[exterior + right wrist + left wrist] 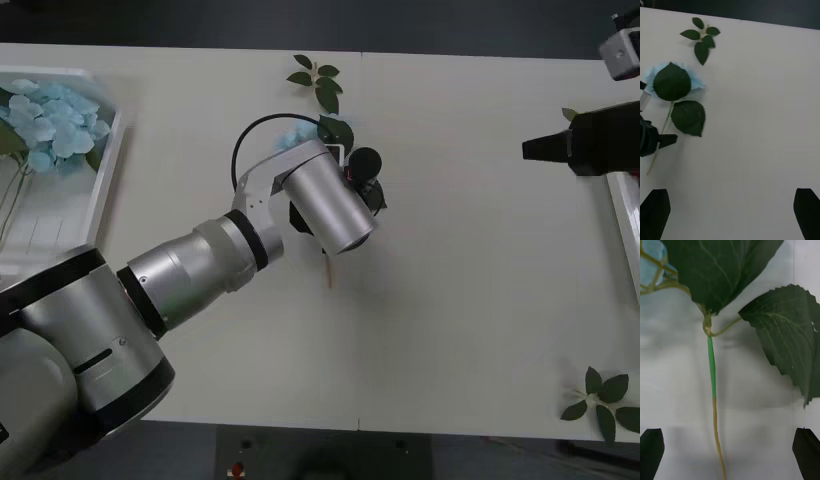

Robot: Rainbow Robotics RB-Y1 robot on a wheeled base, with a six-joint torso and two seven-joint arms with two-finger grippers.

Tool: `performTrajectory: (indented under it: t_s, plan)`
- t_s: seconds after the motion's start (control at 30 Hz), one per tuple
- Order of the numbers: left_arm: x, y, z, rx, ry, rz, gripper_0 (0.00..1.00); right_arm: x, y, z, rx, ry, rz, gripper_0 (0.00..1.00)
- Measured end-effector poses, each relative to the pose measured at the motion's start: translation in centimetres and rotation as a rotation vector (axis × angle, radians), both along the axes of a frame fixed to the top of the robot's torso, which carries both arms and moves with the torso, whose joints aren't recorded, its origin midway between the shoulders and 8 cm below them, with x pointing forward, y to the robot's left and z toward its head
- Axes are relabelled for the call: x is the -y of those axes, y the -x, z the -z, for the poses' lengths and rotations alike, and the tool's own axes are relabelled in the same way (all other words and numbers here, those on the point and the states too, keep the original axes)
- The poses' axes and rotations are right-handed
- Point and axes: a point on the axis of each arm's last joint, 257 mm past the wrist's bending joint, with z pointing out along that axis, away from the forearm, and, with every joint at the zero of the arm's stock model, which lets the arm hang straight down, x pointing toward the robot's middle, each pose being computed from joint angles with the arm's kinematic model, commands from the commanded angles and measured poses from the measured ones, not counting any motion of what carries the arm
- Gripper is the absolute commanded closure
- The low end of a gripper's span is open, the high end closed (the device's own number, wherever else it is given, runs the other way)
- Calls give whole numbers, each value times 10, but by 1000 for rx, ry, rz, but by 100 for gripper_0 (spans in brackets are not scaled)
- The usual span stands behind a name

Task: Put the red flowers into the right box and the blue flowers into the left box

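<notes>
Left claw [729, 450] spread wide open, poised low over the mid-worktop [470, 300], fingers either side of a blue flower's stem [712, 367] without touching it. Blue flower [672, 81] flat on the worktop, pale head partly under two big dark leaves, stem running straight between the open fingers. Another blue flower [50, 120] already in the left box [105, 170]. Right claw [730, 210] also open, hovering near the right box [625, 215], well apart from the flower. Loose leaf sprig [318, 80] beyond the flower head.
</notes>
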Motion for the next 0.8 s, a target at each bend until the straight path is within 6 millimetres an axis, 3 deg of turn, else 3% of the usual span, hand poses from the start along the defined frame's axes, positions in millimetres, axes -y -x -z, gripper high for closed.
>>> performTrajectory:
  t_s: [0.2,0.3,0.47,0.6,0.63,0.67,0.7,0.73,0.8]
  plan:
    - [-13,-16,2,38,-19,-12,0,-57,22,24,3,-110,-97,4]
    - [-22,-26,6,63,-23,-14,0,-74,31,29,16,-123,-136,4]
    - [-27,-39,6,99,-19,-7,0,-78,39,36,75,0,-247,4]
    - [-25,-42,3,119,-35,16,2,-63,61,56,11,198,-390,4]
    - [-24,-43,3,122,-42,21,33,-57,71,61,-34,242,-440,4]
    - [-24,-42,3,123,-46,24,51,-54,78,59,-55,268,-497,4]
    - [-24,-42,3,123,-48,26,80,-53,80,53,-43,280,-554,4]
    - [-23,-42,3,123,-47,27,100,-54,77,43,-3,290,-610,4]
    - [-23,-42,3,123,-47,27,100,-47,67,28,87,328,-714,4]
